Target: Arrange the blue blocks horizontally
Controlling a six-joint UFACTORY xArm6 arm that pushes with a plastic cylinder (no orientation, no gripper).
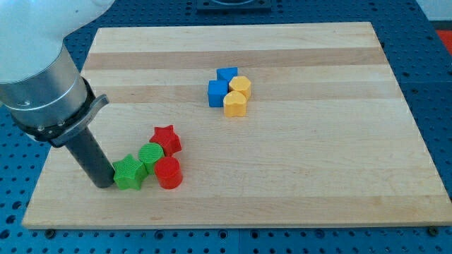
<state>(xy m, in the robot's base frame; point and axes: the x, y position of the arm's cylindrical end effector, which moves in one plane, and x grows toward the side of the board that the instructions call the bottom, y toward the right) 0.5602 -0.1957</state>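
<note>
A pale wooden bench (296,190) fills the view, seen from above and slightly in front. At the view's left, my tip (103,184), the lower end of a straight dark rod that is the only tool here and has no jaws to open or hold anything, rests just left of a green star-shaped block (128,173). That block touches a second green block (150,154), which touches a red star-shaped block (166,139) and a red cylinder block (169,173). Further right, near the bench's middle and well apart from my tip, sit two blue blocks: a larger blue cube (218,92) and a smaller blue block (227,73) above it, both against two yellow blocks (237,94). They look small, rigid and light, likely sliding readily; push flat against a side face.
</note>
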